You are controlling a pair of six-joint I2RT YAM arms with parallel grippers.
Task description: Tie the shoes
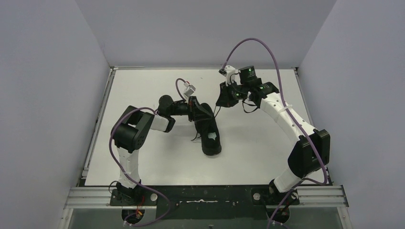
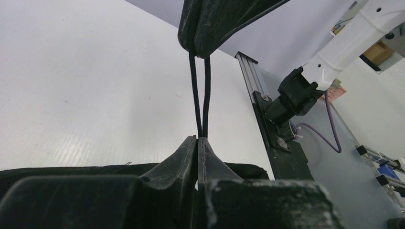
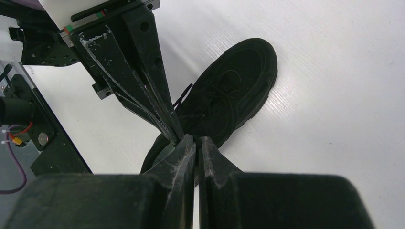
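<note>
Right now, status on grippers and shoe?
Left gripper shut on lace. Right gripper shut on same lace, strands taut between. Shoe flat on table. Nothing in the way.

White table (image 1: pixel 143 157) — one black sneaker (image 1: pixel 210 136) flat on it

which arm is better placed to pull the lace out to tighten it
Right, probably: the right fingers are shut on the lace off to the side of the shoe, with bare table beyond. The left fingers pinch it right over the shoe, with little room to pull.
</note>
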